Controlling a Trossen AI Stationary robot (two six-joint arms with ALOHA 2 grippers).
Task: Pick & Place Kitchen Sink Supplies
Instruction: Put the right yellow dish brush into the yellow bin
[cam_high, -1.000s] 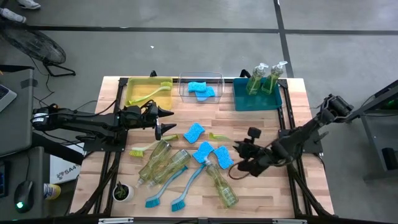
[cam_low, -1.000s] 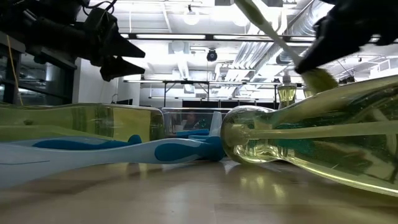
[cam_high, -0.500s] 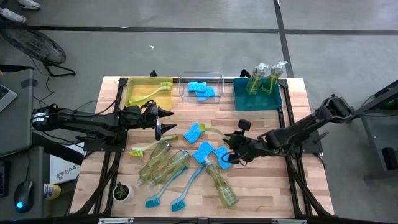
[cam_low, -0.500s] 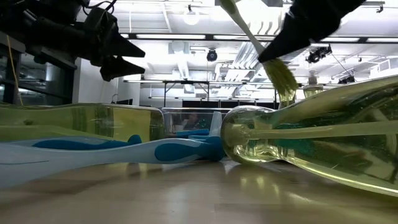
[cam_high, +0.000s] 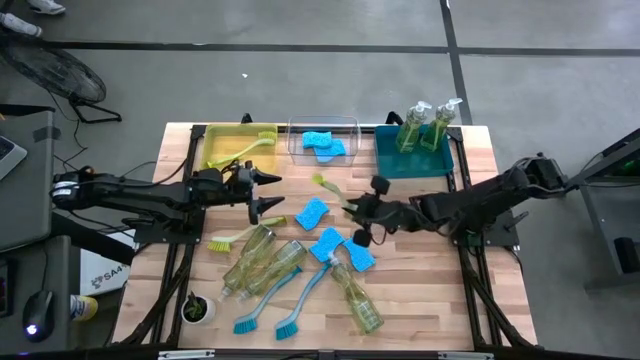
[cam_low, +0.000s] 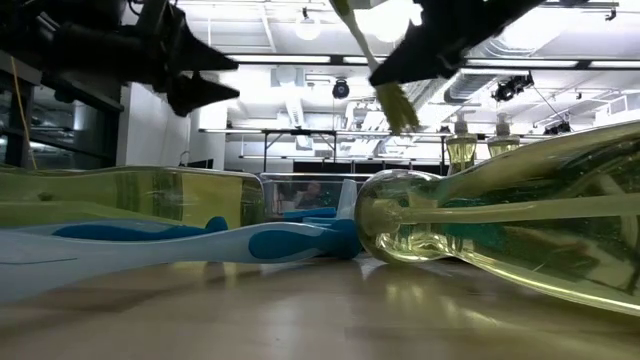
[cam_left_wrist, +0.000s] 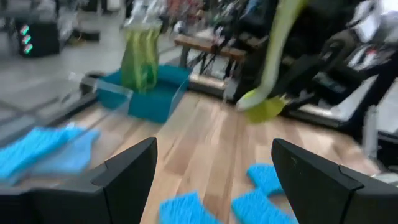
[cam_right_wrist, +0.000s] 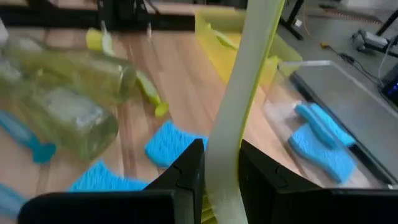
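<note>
Gripping: right end effector (cam_high: 352, 208) is clenching a yellow-green dish brush (cam_high: 333, 192) (lifted above the bench (cam_high: 420, 290)).
Waiting: left end effector (cam_high: 272, 192) is hovering, fingers spread.

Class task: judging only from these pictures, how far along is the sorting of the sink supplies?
Done: one brush lies in the yellow bin, two sponges in the clear bin, two bottles in the teal bin.
In hand: the right gripper carries a yellow-green brush above the table.
Left: three bottles, three sponges, three brushes.
</note>
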